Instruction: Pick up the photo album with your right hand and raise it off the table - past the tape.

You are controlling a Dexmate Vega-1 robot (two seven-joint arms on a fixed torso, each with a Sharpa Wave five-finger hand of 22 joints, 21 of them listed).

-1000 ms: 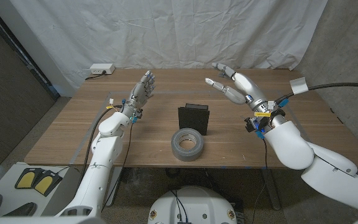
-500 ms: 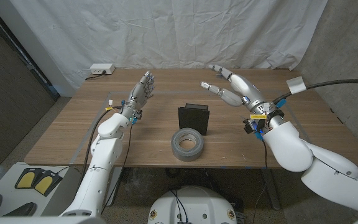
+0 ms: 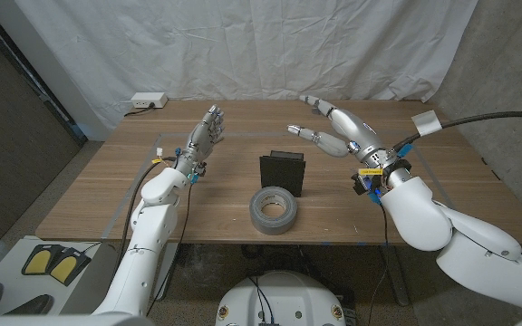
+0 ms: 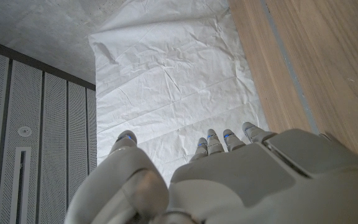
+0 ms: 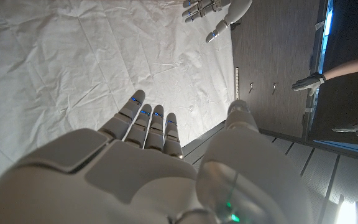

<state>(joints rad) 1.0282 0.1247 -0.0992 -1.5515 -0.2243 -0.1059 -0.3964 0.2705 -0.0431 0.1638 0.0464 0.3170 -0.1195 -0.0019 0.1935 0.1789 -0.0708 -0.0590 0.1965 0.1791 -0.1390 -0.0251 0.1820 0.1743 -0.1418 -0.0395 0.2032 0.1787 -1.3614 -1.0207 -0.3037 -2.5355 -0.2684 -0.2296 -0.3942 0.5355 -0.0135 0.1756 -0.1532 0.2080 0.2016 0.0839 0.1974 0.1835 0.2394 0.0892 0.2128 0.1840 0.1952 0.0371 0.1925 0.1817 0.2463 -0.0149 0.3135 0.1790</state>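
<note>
A black photo album [image 3: 283, 174] stands upright near the middle of the wooden table [image 3: 89, 190]. A grey roll of tape [image 3: 272, 210] lies just in front of it, toward me. My right hand [image 3: 336, 129] hovers open above the table, behind and to the right of the album, fingers spread and pointing toward the table's middle. It holds nothing. My left hand [image 3: 207, 134] is raised open at the left, fingers pointing toward the backdrop, well away from the album. The right wrist view shows my right hand [image 5: 148, 168] from behind, and my left hand [image 5: 209, 12] far off.
A white power strip [image 3: 148, 100] sits at the table's far left corner. A white cloth backdrop [image 3: 243, 45] hangs behind the table. A person's hands [image 5: 316, 81] appear at the edge of the right wrist view. A black cable [image 3: 488, 119] runs off to the right.
My right hand has drifted left and slightly toward the album, staying open. The left hand, album and tape have not moved.
</note>
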